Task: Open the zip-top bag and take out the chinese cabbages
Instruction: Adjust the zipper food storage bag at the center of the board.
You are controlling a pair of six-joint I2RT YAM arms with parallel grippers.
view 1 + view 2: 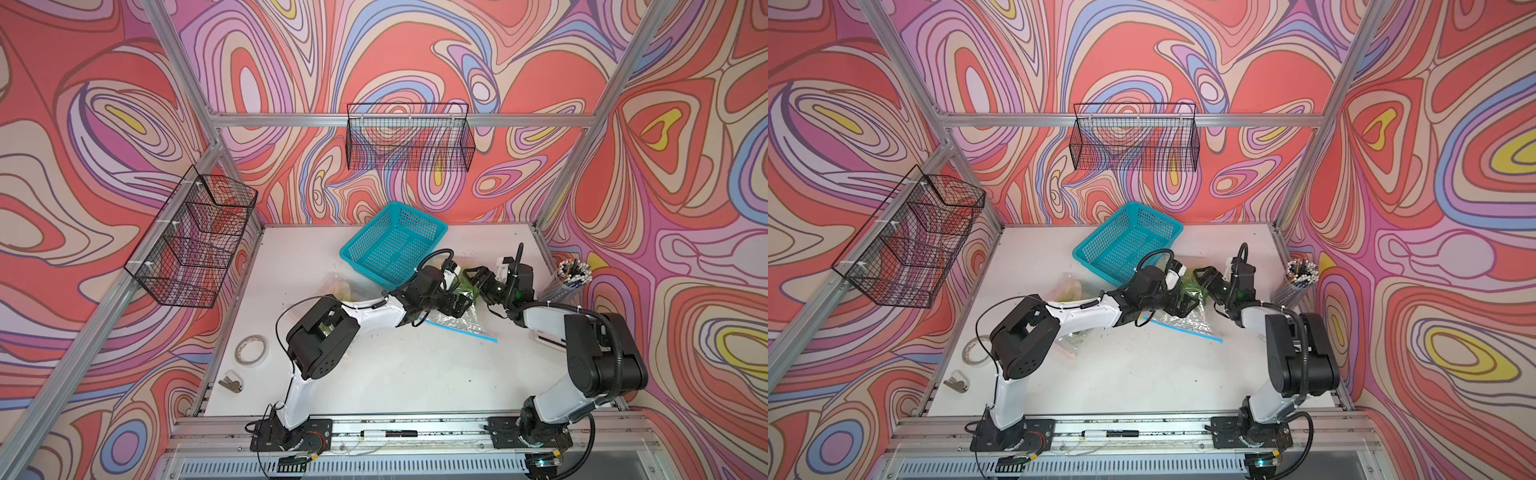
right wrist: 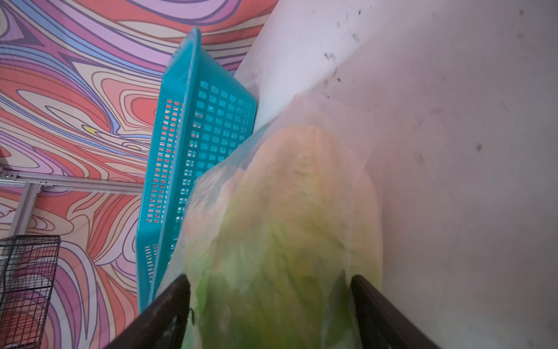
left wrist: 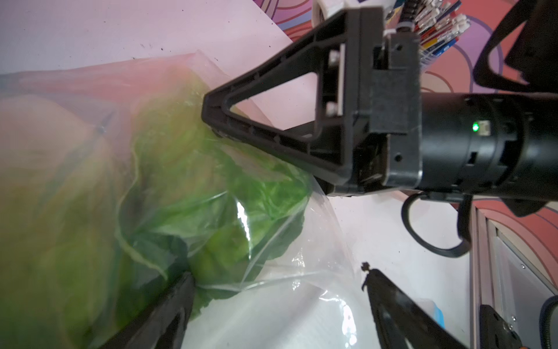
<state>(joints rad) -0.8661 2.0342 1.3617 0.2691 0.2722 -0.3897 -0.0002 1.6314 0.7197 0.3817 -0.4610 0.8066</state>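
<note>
From my station I see the zip-top bag [image 1: 451, 322] lying on the table [image 1: 415, 374] between the table's middle and its right edge. Its blue zip strip [image 1: 478, 333] is toward the near edge, and its far end is just beside the teal basket [image 1: 419, 216], which stands at the middle of the far edge. The chinese cabbages [image 3: 187, 196] are inside the bag, their green leaves pressed against the clear film; I cannot tell whether the zip is parted. My right gripper [image 2: 268, 278] has its jaws wide, one on each side of a pale cabbage head [image 2: 287, 196] under the plastic. Both fingers lie against the film, but I cannot tell if they are squeezing it. My left gripper [image 3: 277, 272] reaches across from the left with jaws spread wide over the bag's slack film. One finger [image 3: 169, 305] touches the leafy bulge and the other stands clear of the film. In both top views the two grippers meet over the green patch near the basket's corner. A second bag [image 1: 1069, 286] lies beyond the left arm, a tape roll [image 1: 251, 351] sits near the left edge, and a cup of pens [image 1: 572, 274] stands at the right edge.
</note>
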